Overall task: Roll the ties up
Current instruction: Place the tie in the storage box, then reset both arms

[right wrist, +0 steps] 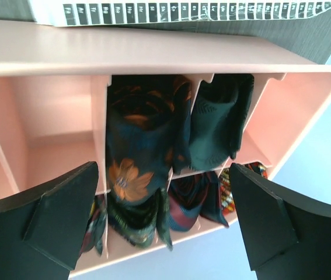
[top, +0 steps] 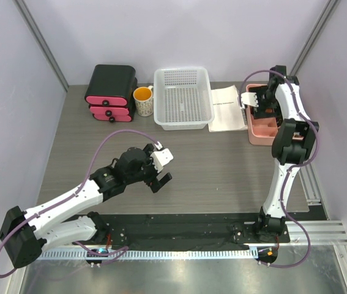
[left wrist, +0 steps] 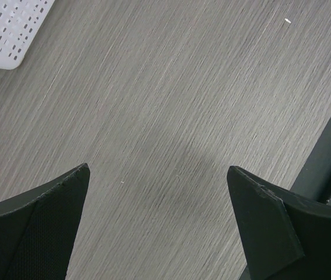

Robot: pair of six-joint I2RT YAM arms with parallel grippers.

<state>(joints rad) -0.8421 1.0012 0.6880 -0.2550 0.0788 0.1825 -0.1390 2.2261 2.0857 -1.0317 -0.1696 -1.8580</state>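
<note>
**Rolled ties in storage, right wrist view.** The floral tie (right wrist: pixel 139 151), dark with orange blossoms, sits bundled in the middle compartment of the pink organiser (right wrist: pixel 153 52). Its long axis runs along the compartment, from the far wall toward the near rim. No pointed end shows, so which way its tip faces cannot be told. Across a divider stands a dark green tie (right wrist: pixel 218 122), and a red-and-navy tie (right wrist: pixel 191 201) fills the cell below that one.

The right tool (right wrist: pixel 162 175) hangs directly over the floral tie, with its fingers spread wide to either side and nothing in its grip. The left tool (left wrist: pixel 158 169) is likewise fully spread and holds nothing. It is over bare bench (top: pixel 210 165), well apart from the organiser. The organiser stands at the bench's far right, beside a paper sheet (top: pixel 227 109) and a white basket (top: pixel 182 122).

**Step in hand, as judged:** stowing a rolled tie, with the release made. No loose tie shows on the bench in the top view, so the task looks at or near its end. The next move calls for a straight lift of the right tool, kept clear of the dividers, so that neither finger catches the fabric and drags the coil out or loosens it.
</note>
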